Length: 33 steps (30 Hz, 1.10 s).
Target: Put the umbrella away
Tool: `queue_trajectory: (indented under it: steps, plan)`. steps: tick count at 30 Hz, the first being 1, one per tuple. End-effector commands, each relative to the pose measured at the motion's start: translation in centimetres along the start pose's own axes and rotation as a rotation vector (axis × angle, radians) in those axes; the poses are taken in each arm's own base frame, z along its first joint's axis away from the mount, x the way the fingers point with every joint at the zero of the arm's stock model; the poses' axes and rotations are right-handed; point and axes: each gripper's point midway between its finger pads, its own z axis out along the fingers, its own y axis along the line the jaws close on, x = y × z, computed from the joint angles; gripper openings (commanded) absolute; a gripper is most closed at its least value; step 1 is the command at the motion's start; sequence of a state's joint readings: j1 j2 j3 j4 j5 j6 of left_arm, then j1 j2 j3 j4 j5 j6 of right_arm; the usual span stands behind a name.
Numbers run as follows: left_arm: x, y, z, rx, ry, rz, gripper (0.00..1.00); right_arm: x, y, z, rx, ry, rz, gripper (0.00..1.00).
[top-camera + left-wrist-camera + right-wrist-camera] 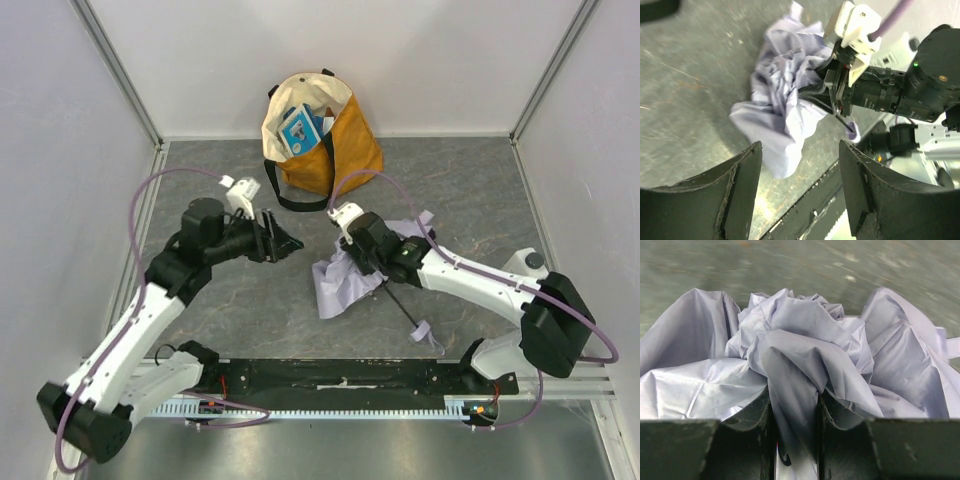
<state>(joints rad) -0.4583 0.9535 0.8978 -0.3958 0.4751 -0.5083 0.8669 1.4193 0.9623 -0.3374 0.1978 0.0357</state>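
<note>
The umbrella point(340, 280) hangs crumpled over the grey table, pale lavender canopy bunched up, its slim black shaft point(405, 308) running toward the near right to a lavender strap point(423, 331). My right gripper point(345, 262) is shut on a fold of the canopy point(795, 390); the fabric fills the right wrist view. My left gripper point(290, 240) is open and empty, held to the left of the umbrella. In the left wrist view the canopy point(785, 100) lies beyond the open fingers point(747, 175), with the right gripper point(832, 97) clamped on it.
A mustard-and-cream tote bag point(318, 135) stands open at the back centre, holding a blue package, its dark strap trailing on the table. White walls enclose the table on three sides. A black rail point(340, 375) runs along the near edge.
</note>
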Motion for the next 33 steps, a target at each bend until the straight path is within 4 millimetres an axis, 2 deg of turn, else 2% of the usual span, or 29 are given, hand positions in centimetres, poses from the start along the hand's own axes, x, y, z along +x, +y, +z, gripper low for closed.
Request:
queue_trajectory:
  steps: [1, 3, 7, 9, 12, 14, 16, 18, 20, 21, 22, 23, 24, 25, 28, 29, 33]
  plan:
    - [-2.9, 1.4, -4.1, -0.196, -0.167, 0.09, 0.69, -2.0, -7.5, -3.5, 0.343, 0.06, -0.016, 0.0]
    - [-3.2, 0.5, -4.9, -0.174, -0.185, 0.11, 0.69, -3.2, -9.8, -5.1, 0.453, 0.066, -0.053, 0.0]
    - [-2.4, -0.3, -5.6, -0.134, -0.181, 0.098, 0.68, -6.4, -14.6, -8.9, 0.755, 0.102, -0.151, 0.0]
    - [-1.8, -0.4, -5.8, -0.123, -0.186, 0.088, 0.67, -7.9, -16.4, -10.2, 0.88, 0.137, -0.228, 0.0]
    - [-0.9, -0.6, -6.3, -0.099, -0.192, 0.07, 0.66, -9.7, -18.7, -11.6, 1.05, 0.208, -0.334, 0.0]
    - [-0.4, -0.9, -6.9, -0.083, -0.2, 0.06, 0.65, -10.5, -19.6, -12.3, 1.121, 0.257, -0.408, 0.0]
    - [0.3, -0.9, -7.4, -0.075, -0.211, 0.049, 0.63, -10.9, -20.1, -12.0, 1.165, 0.284, -0.463, 0.0]
    - [1.0, -0.8, -7.9, -0.07, -0.227, 0.023, 0.63, -10.7, -20.1, -11.1, 1.187, 0.313, -0.526, 0.0]
    - [2.2, -0.9, -7.6, -0.03, -0.214, -0.013, 0.62, -9.7, -19.2, -9.8, 1.171, 0.359, -0.595, 0.0]
    - [3.6, -1.6, -6.9, 0.046, -0.164, -0.039, 0.61, -9.5, -18.8, -9.0, 1.138, 0.332, -0.541, 0.0]
    - [4.9, -2.3, -6.0, 0.131, -0.107, -0.08, 0.61, -10.0, -18.2, -8.1, 1.032, 0.319, -0.534, 0.0]
    - [6.1, -2.7, -4.8, 0.208, -0.068, -0.138, 0.59, -9.4, -17.0, -6.5, 0.905, 0.272, -0.417, 0.0]
    - [7.6, -2.8, -3.9, 0.286, -0.021, -0.197, 0.58, -9.4, -16.2, -5.9, 0.836, 0.246, -0.368, 0.0]
    - [7.9, -3.4, -3.3, 0.362, -0.013, -0.232, 0.57, -9.3, -15.6, -5.6, 0.801, 0.228, -0.357, 0.0]
    - [7.9, -3.5, -1.9, 0.424, -0.025, -0.236, 0.57, -8.5, -13.2, -4.0, 0.659, 0.194, -0.332, 0.0]
    - [7.3, -4.1, -1.6, 0.43, -0.028, -0.21, 0.57, -8.2, -12.7, -3.7, 0.631, 0.186, -0.321, 0.0]
    - [5.8, -4.9, 1.1, 0.435, 0.001, -0.206, 0.56, -7.3, -11.4, -3.0, 0.616, 0.165, -0.325, 0.0]
